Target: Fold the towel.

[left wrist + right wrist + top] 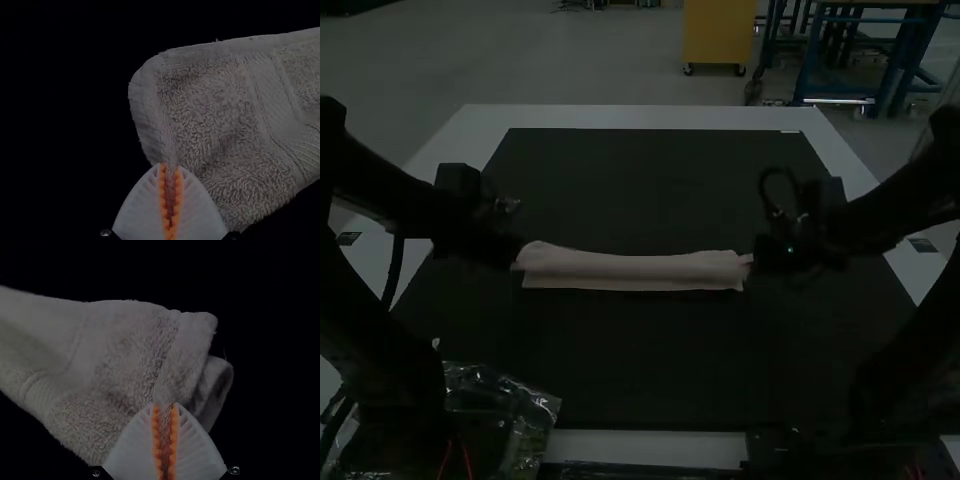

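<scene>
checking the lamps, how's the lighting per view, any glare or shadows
High view: dim, pale towel on dark mat, faint glints on clear plastic; left wrist view: towel's loops readable, surroundings near black; right wrist view: likewise, shadow between towel layers.

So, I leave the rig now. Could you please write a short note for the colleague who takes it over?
Left gripper: shut on the towel's left end.
Right gripper: shut on its right end.
Towel: a long, narrow strip between them, over the dark mat; lifted or resting, I cannot tell.
Done: gathered into a layered strip.
Left: probably finish this fold, release, perhaps fold the length.
</scene>
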Motion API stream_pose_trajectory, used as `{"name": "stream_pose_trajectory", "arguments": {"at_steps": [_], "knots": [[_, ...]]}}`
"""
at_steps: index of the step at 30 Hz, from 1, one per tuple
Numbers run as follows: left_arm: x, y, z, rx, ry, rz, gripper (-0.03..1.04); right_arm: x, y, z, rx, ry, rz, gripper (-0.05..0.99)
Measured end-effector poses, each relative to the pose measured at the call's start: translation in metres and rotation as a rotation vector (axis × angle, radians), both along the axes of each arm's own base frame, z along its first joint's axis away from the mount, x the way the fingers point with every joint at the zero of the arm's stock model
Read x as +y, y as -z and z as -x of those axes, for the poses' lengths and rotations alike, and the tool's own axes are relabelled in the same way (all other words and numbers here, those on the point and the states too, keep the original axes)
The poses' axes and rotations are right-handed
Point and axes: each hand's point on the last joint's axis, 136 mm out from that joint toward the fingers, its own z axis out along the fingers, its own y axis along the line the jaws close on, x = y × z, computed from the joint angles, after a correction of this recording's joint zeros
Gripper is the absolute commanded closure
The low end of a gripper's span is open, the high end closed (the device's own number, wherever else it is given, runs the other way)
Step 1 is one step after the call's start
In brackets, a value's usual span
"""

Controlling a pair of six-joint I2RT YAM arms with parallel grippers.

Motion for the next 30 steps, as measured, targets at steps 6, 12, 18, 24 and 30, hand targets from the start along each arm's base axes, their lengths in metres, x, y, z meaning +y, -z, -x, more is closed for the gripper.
{"name": "stream_pose_trajectory", "arguments": {"at_steps": [6, 12, 18, 24, 30], "knots": [[0.007, 0.019, 0.017, 0.033, -0.023, -0.042, 0.65, -0.017, 0.01, 0.001, 0.004, 0.058, 0.047, 0.53], [0.014, 0.024, 0.023, 0.045, -0.042, -0.068, 0.02, -0.026, 0.016, 0.002, 0.007, 0.093, 0.082, 0.2], [0.018, 0.019, 0.018, 0.021, -0.059, -0.071, 0.03, -0.029, 0.016, 0.001, 0.005, 0.103, 0.092, 0.08], [0.027, -0.018, -0.001, -0.127, -0.115, -0.043, 0.03, -0.027, 0.016, 0.001, 0.005, 0.098, 0.093, 0.04], [0.028, -0.024, 0.001, -0.131, -0.136, -0.008, 0.04, -0.024, 0.011, -0.004, -0.008, 0.09, 0.09, 0.04]]}}
